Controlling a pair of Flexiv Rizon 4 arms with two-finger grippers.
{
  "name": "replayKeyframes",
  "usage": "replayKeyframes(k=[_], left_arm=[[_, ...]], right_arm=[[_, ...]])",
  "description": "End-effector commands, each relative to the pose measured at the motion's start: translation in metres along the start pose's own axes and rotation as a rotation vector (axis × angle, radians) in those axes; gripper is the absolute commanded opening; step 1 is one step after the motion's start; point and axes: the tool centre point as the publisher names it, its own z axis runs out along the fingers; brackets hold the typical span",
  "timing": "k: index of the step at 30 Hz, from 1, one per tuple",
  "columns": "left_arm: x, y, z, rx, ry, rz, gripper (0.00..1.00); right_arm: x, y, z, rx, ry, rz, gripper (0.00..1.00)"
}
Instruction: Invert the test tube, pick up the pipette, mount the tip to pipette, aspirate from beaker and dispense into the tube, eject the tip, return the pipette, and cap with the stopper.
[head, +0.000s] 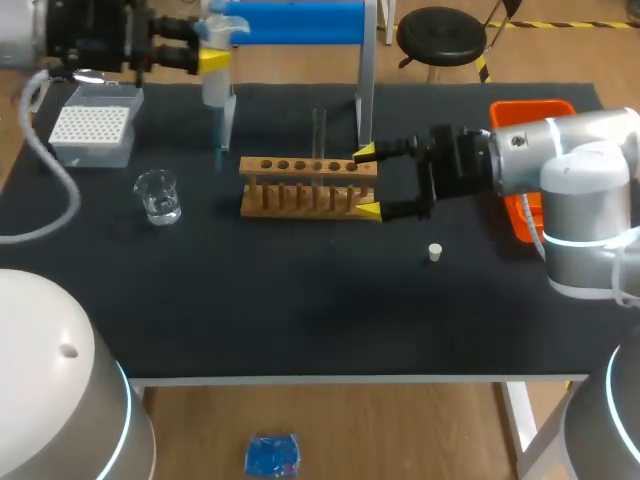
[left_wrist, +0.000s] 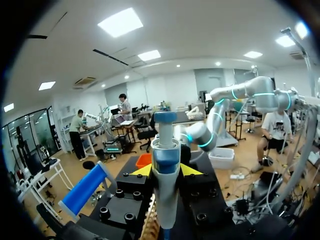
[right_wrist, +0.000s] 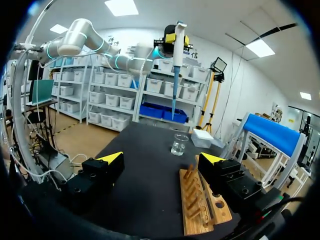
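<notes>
Left hand grips the pipette upright, upper left of the frame. The beaker stands on the worktop, below-left of the pipette's tip. Right hand, released, straddles the test tube rack end.

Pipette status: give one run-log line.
left gripper: shut on pipette, tip mounted | right gripper: open at test tube rack | stopper: on table

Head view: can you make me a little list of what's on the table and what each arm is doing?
left gripper: shut on pipette, above the table's far left
pipette: upright, tip on, pointing down
right gripper: open, at the rack's right end
rack: wooden, mid-table
tube: standing in rack
beaker: left of rack, apart
tip box: far left corner
stopper: loose on table, right of rack
</notes>
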Motion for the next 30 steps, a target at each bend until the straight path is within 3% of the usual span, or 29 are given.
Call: replayKeyframes(k=[1,8,14,30], left_arm=[[-0.009,0.022,-0.047,0.017,0.032,0.006,0.00],[-0.027,0.056,-0.077,0.043,0.024,0.006,0.00],[-0.041,0.078,-0.087,0.063,0.026,0.002,0.00],[-0.060,0.106,-0.083,0.088,0.038,-0.053,0.00]], right_arm=[[0.000,0.000,0.000,0.002,-0.001,0.000,1.00],[0.000,0.000,0.000,0.002,-0.001,0.000,1.00],[0.000,0.000,0.000,0.002,-0.001,0.000,1.00],[0.000,0.000,0.000,0.002,-0.001,0.000,1.00]])
